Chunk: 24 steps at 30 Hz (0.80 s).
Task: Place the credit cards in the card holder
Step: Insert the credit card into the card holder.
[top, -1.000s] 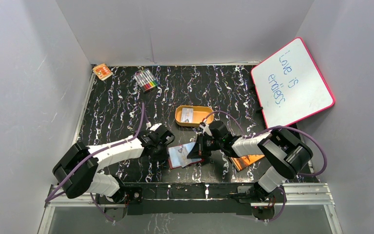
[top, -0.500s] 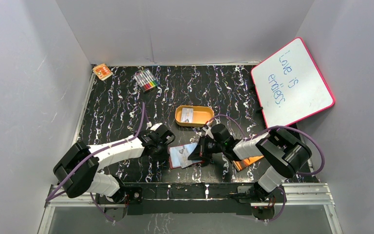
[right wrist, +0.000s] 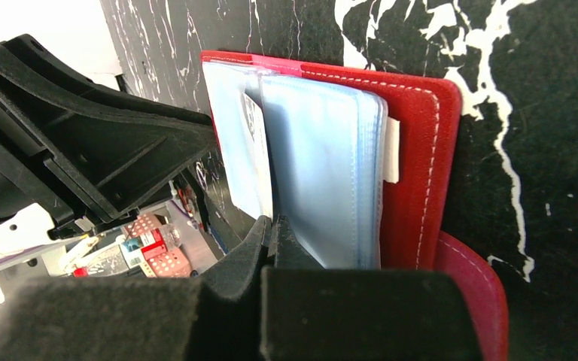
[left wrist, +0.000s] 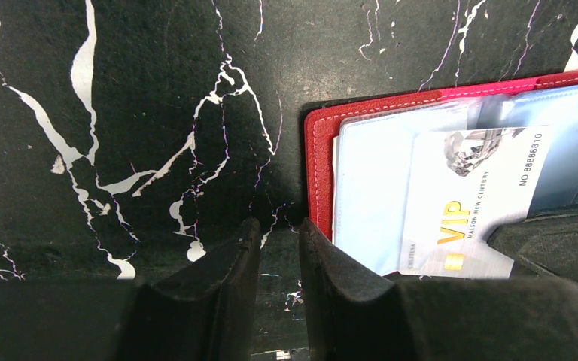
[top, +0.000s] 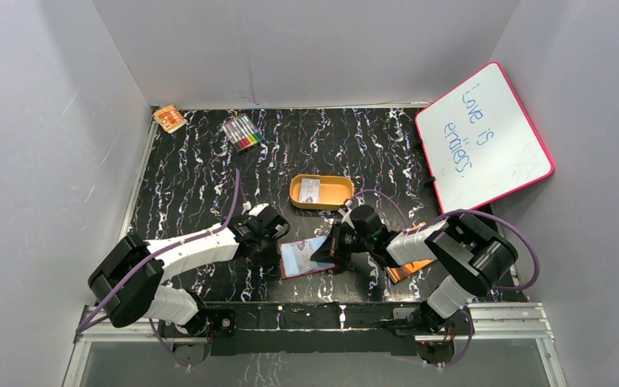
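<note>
Robotics lab test cell: plain grey partition walls point(top: 290, 48) box in a black marbled table point(top: 185, 185), aluminium frame rail point(top: 516, 320) at six o'clock, whiteboard point(top: 483, 137) at two o'clock.

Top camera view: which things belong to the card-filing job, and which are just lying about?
Job: open dark red leather-like card holder; pale grey-white VIP plastic card partly in its pocket; second pale card in the orange oval tin.
Lying about: pink-framed whiteboard; pack of coloured markers; small orange box; orange booklet.

Pale grey walls point(top: 290, 48) on 3 sides; black tabletop point(top: 185, 185) w/ white veining; even light.
</note>
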### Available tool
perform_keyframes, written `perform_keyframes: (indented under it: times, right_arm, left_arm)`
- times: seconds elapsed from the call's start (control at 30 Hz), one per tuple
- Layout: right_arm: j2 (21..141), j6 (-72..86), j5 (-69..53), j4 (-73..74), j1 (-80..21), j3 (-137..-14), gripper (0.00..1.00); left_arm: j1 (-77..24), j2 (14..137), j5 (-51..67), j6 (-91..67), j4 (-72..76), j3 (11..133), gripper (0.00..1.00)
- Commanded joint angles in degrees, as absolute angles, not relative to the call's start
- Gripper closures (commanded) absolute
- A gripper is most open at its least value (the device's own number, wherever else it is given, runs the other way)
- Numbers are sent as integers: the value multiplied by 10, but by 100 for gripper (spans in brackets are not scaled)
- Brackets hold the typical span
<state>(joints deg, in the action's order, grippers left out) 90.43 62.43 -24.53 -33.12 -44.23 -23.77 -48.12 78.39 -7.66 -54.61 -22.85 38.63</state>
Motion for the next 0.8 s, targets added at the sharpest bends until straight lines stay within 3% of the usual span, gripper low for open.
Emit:
perform_keyframes:
  times: [0.0, 0.77]
  right_arm:
    - [911, 623, -227, -334, -440, -243, 100]
    - [939, 619, -226, -330, -458, -276, 100]
  left_arm:
    - [-483, 816, -59, -546, -241, 356, 76]
    - [-483, 820, -43, -539, -226, 359, 76]
